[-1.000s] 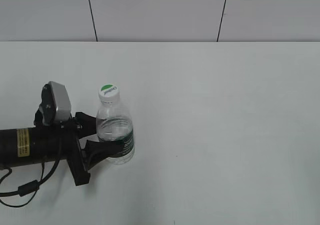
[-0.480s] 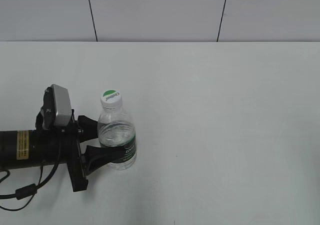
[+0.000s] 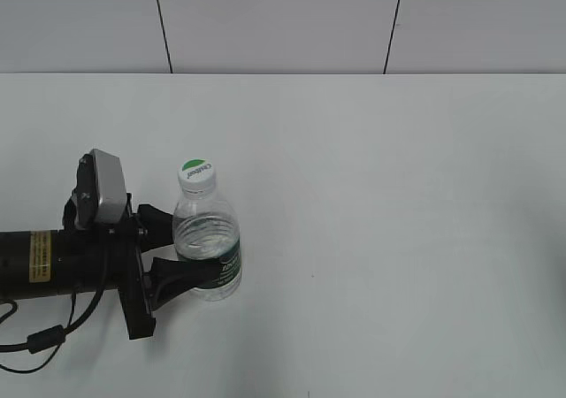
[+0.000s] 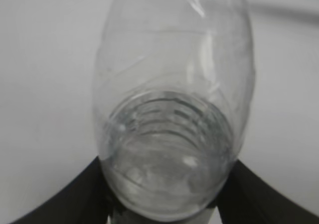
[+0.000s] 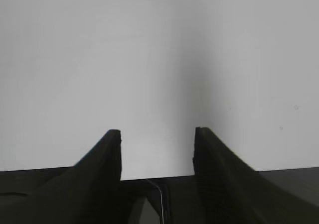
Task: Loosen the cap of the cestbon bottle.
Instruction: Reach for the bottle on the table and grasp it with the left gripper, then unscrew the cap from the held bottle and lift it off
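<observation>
The left fingers pinch the bottle low, leaving its cap clear above for the right fingers, which are spread and empty.

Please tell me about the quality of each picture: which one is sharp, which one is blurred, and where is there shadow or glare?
Exterior view: sharp, evenly lit; the bottle and its cap read clearly, with only faint shadow on the table. Left wrist view: the bottle fills the frame, soft and out of focus, with pale glare streaks on the plastic. Right wrist view: the right gripper looks dark, and a soft grey shadow lies on the table above it.
</observation>
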You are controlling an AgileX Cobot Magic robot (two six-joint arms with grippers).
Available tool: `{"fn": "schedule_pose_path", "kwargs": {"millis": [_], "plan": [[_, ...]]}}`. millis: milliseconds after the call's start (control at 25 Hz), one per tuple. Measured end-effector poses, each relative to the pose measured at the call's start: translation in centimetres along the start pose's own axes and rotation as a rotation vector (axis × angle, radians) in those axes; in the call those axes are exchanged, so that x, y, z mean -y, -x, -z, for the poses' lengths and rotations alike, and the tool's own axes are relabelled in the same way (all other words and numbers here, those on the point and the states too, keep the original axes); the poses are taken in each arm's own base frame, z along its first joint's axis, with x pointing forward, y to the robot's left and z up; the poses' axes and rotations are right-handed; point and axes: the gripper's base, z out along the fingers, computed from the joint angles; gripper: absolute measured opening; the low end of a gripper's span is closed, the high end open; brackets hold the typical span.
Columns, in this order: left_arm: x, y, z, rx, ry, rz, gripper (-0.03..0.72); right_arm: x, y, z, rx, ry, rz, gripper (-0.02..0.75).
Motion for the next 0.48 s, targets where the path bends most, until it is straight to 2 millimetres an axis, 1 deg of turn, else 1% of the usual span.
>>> {"fn": "schedule_pose_path", "kwargs": {"millis": [120,280,480], "plan": [[0.0,0.0,0.0,0.0,0.0,0.0,0.37,0.1,2.2,-1.4,-0.088,0.007,-0.004,0.36],[0.0,0.0,0.0,0.001,0.0,0.0,0.37,0.3,4.1,-2.6,-0.203,0.016,0.008,0.352],[0.0,0.0,0.0,0.001,-0.001,0.0,0.37,0.5,6.6,-4.9,-0.279,0.023,0.018,0.351]]}}
